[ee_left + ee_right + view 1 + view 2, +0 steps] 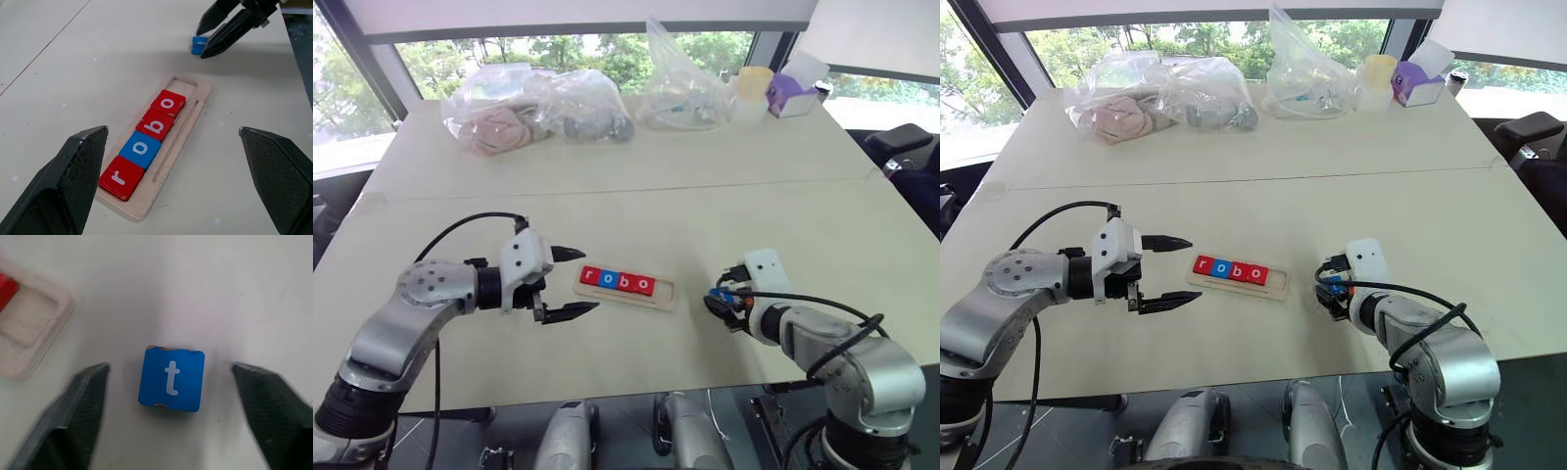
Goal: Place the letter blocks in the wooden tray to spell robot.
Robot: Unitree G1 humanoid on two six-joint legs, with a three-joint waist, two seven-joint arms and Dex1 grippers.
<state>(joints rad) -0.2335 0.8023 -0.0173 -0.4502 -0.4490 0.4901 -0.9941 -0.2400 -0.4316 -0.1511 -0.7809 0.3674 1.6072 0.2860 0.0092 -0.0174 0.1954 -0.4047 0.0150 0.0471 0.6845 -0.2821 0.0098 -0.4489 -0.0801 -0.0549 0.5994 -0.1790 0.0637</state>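
The wooden tray point(664, 295) lies mid-table with letter blocks in a row: red r point(121, 177), blue o point(140, 149), red b point(155, 125), red o point(168, 103). The slot at its right end is bare. A blue t block point(171, 378) lies flat on the table to the tray's right. My right gripper point(170, 368) stands open, one finger on each side of the t block, not touching it. My left gripper point(591, 280) hovers open just left of the tray's r end, holding nothing.
Clear plastic bags point(533, 106) of items, a yellow cup point(753, 88) and a purple box point(790, 96) line the table's far edge. A dark chair point(911, 152) stands at the right side.
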